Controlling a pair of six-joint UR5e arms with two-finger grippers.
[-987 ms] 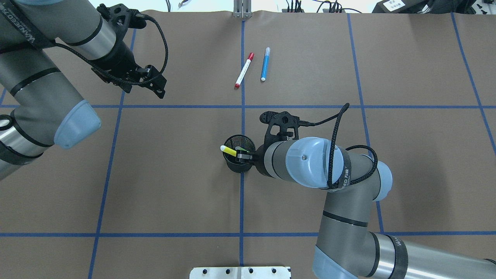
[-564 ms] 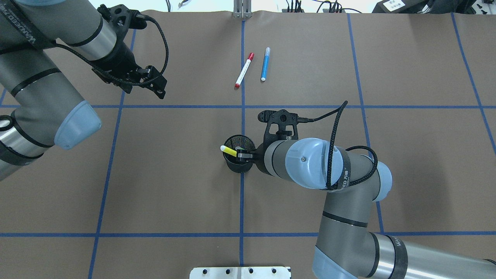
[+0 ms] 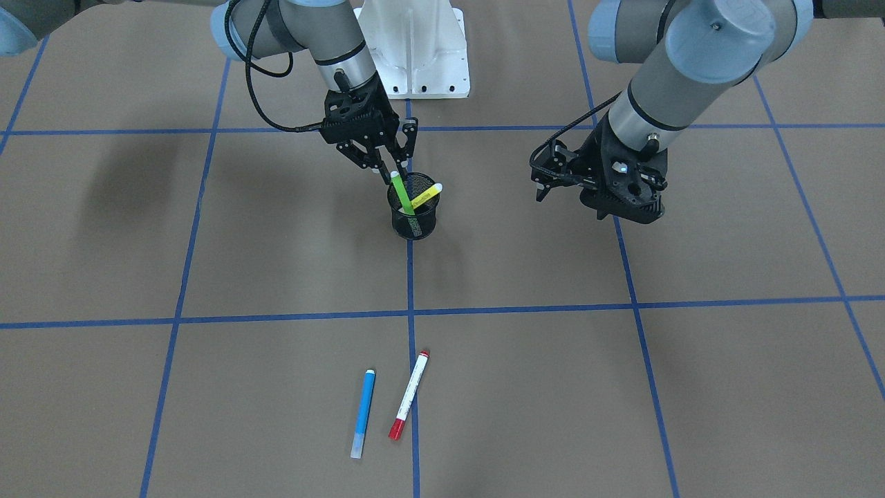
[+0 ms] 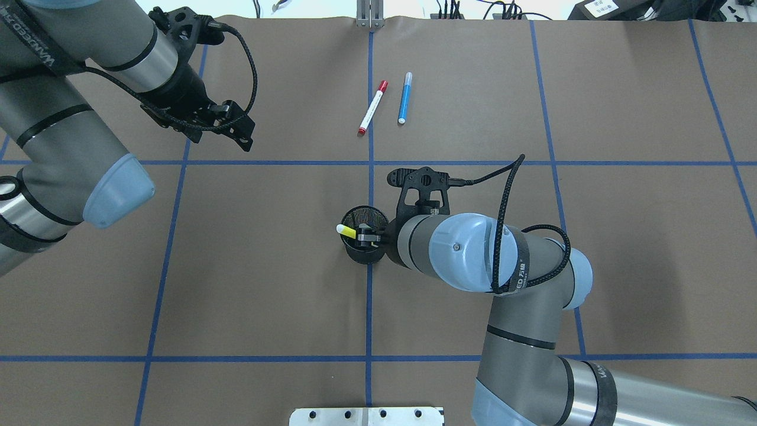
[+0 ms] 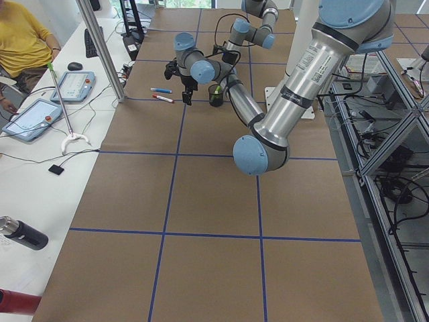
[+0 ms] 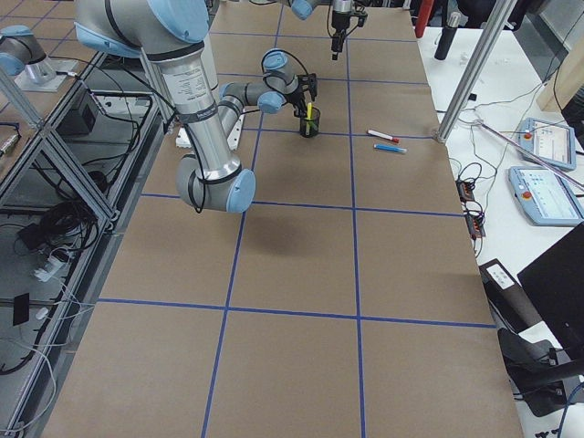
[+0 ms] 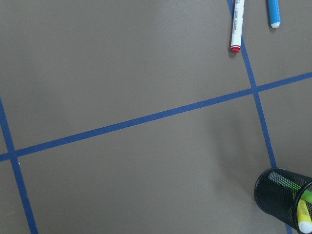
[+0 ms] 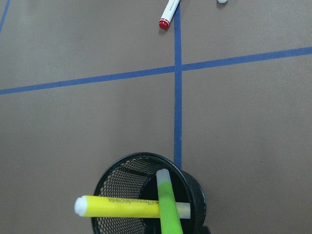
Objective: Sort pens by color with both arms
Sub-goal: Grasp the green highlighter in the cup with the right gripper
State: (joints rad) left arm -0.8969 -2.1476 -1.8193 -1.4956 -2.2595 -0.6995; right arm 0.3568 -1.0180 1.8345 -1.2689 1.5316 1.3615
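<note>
A black mesh cup point(image 3: 413, 221) stands at the table's middle. A green pen point(image 3: 402, 196) leans upright in it. A yellow pen point(image 3: 427, 192) lies tilted across its rim. Both show in the right wrist view, green pen point(image 8: 168, 202) over yellow pen point(image 8: 124, 207). My right gripper point(image 3: 395, 166) hovers at the cup's rim by the green pen's pale top; its jaws look open and hold nothing. A blue pen point(image 4: 404, 98) and a white pen with a red cap point(image 4: 372, 108) lie side by side on the far table. My left gripper point(image 4: 239, 125) hangs open and empty, far left.
Blue tape lines point(image 4: 370, 177) divide the brown table cover into squares. The white base pedestal point(image 3: 415, 48) stands at the robot's edge. My right arm's elbow point(image 4: 467, 251) and its cable reach over the table just right of the cup.
My right arm has shifted slightly left, bringing its gripper further over the cup. The pens, the cup and the left arm have not visibly moved.
</note>
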